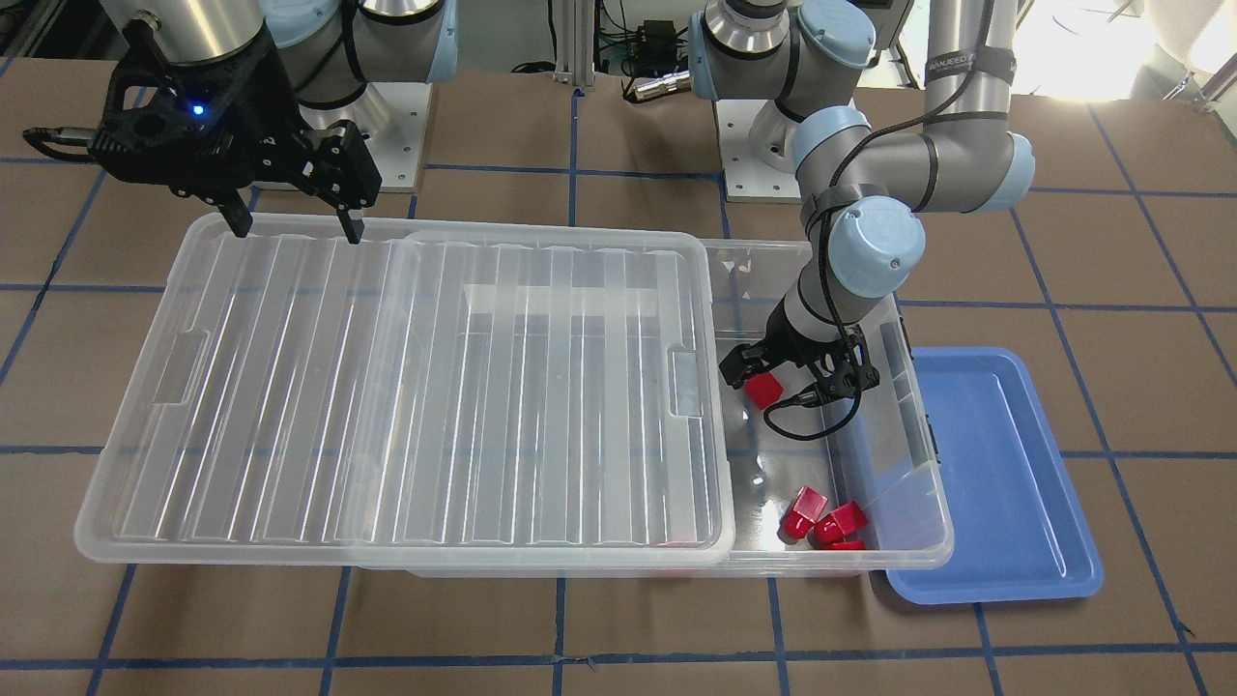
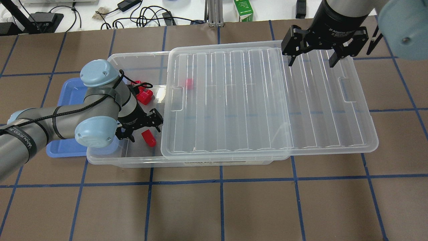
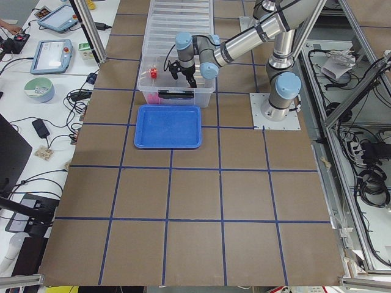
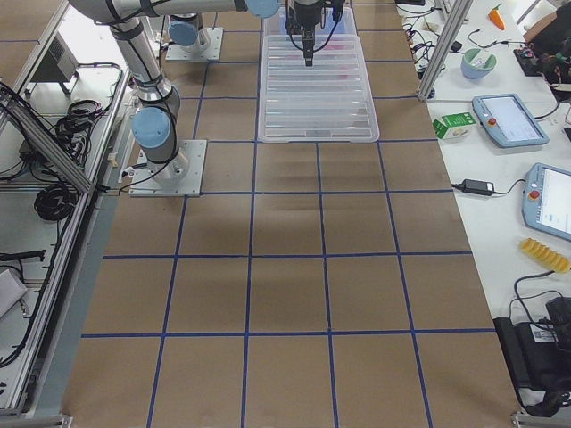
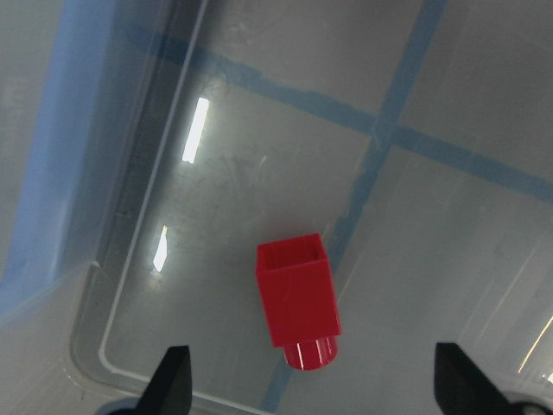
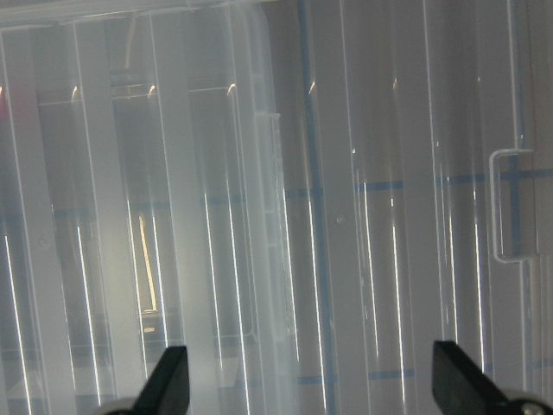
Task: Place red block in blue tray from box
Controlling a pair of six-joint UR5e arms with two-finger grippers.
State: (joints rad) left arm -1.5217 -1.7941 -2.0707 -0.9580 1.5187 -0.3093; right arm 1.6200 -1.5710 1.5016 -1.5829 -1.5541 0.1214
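One red block (image 5: 296,303) | below spread left gripper (image 5: 316,379) | arm strap (image 2: 20,142): WANJEED

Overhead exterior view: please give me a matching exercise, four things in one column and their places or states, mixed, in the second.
1. left tool
2. right tool
3. blue tray
4. lid

A. slid aside, one end of the box uncovered
B. open, above the lid
C. empty, beside the box
D. open, inside the box, over a red block

Pairs: 1-D, 2-B, 3-C, 4-A
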